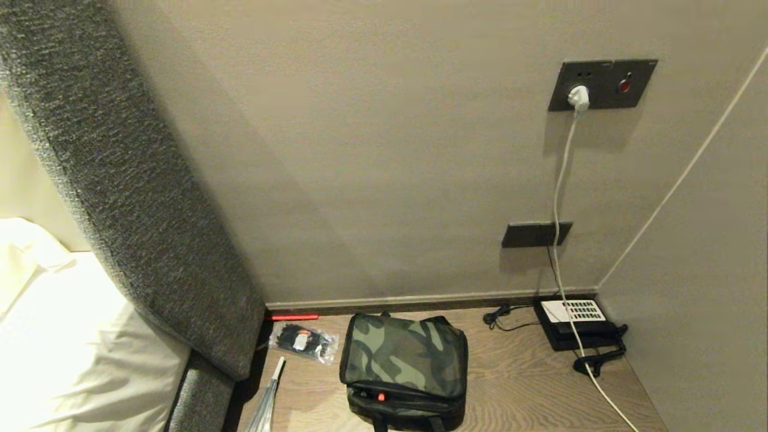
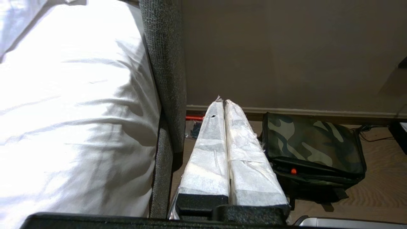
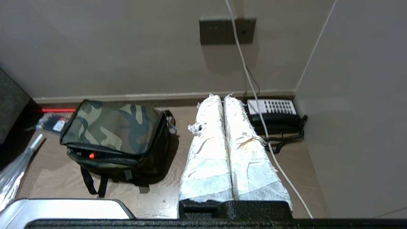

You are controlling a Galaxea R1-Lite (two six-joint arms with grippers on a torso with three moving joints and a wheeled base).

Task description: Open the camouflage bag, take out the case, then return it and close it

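1 zipped bag (image 1: 405, 360) is set mid-table (image 1: 516, 384); 1 phone (image 1: 573, 324) is tucked in the corner; 2 grippers, left (image 2: 222, 103) and right (image 3: 221, 97), are clenched empty.

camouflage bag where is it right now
In the head view the camouflage bag sits zipped shut on the wooden surface, low centre, between the clear packet of black ties on its left and the black telephone at the right wall.

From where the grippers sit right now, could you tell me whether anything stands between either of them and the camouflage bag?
Nothing visible does. The camouflage bag sits zipped shut on the wooden surface, with bare wood between it and the right gripper. The left gripper is held beside the bag's edge; the packet of black ties lies off to the side.
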